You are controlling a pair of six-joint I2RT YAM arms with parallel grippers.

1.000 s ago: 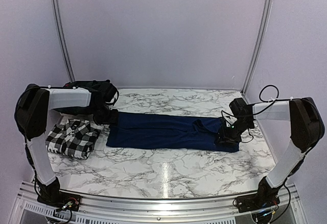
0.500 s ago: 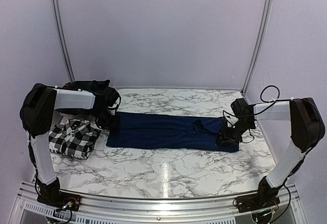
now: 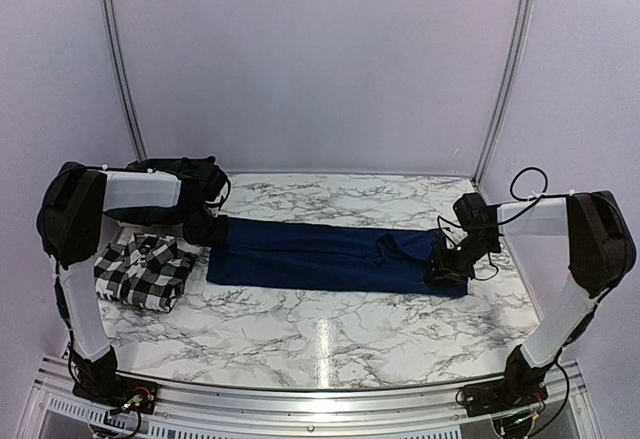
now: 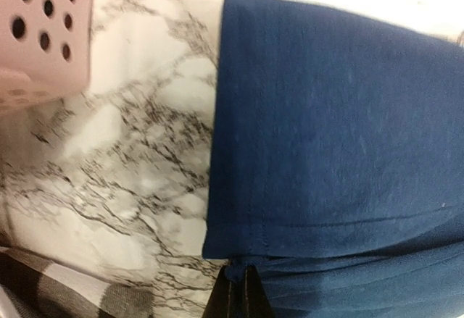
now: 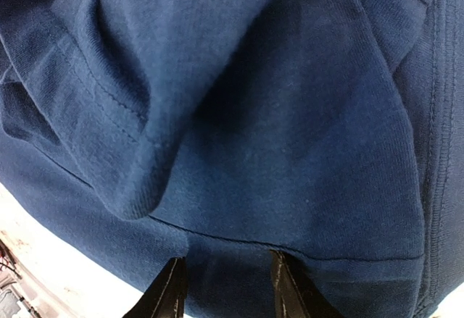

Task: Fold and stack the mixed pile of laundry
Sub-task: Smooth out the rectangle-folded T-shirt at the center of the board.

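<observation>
A navy blue T-shirt (image 3: 330, 256) lies stretched in a long band across the marble table (image 3: 330, 334). My left gripper (image 3: 213, 231) is at its left end, shut on the middle of the T-shirt's left edge; the cloth bunches at the left gripper's (image 4: 239, 280) tips. My right gripper (image 3: 447, 264) is down on the rumpled right end. In its wrist view the right gripper (image 5: 226, 264) is open, its fingers apart with navy T-shirt (image 5: 275, 115) cloth lying in the gap. A folded black-and-white check shirt (image 3: 145, 269) lies at the left.
A dark bundle of cloth (image 3: 185, 171) sits behind the left arm at the back left corner. A pink perforated basket wall (image 4: 43, 21) shows beyond the T-shirt's corner. The check shirt's edge (image 4: 43, 289) lies close to the left gripper.
The left gripper's jaws have closed on the T-shirt's left edge, and that end has shifted slightly left. The right gripper's jaws have narrowed a little over the right end.
</observation>
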